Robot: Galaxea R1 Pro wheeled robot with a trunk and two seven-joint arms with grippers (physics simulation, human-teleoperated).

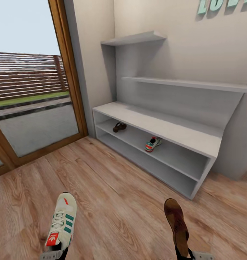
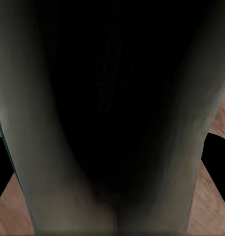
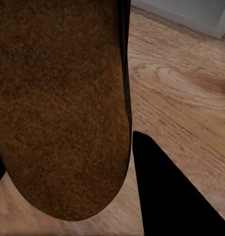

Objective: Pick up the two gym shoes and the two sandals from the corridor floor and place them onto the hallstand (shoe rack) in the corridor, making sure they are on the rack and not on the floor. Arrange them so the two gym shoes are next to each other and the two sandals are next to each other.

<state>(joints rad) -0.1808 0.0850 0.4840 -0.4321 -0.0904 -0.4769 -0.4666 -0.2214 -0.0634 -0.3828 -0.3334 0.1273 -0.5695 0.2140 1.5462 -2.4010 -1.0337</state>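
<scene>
Corridor with wood plank floor (image 1: 112, 187); glass door at left, pale grey shoe rack (image 1: 163, 124) against the far wall. Item 1, left: gym shoe (image 1: 62, 222), cream with green stripes, held up over the floor at the near edge by the left gripper (image 1: 53, 255); its jaws appear closed on the heel end, though the contact itself is cut off by the frame; the left wrist camera looks into the dark inside of this shoe (image 2: 112, 108). Judged light, padded, upper yielding under pressure; heel collar a sound hold. Item 2: sandal (image 1: 119, 126), brown, lying on the rack's upper low shelf toward its left end. Item 3: second gym shoe (image 1: 152, 143), same shelf, well apart from that sandal. Item 4, right: second sandal (image 1: 177, 225), held at its heel end by the right gripper (image 1: 188, 255), jaws seemingly closed on it; sole (image 3: 63, 108) rough, cork-like. Judged light, fairly stiff, good friction; grip sole edges.
</scene>
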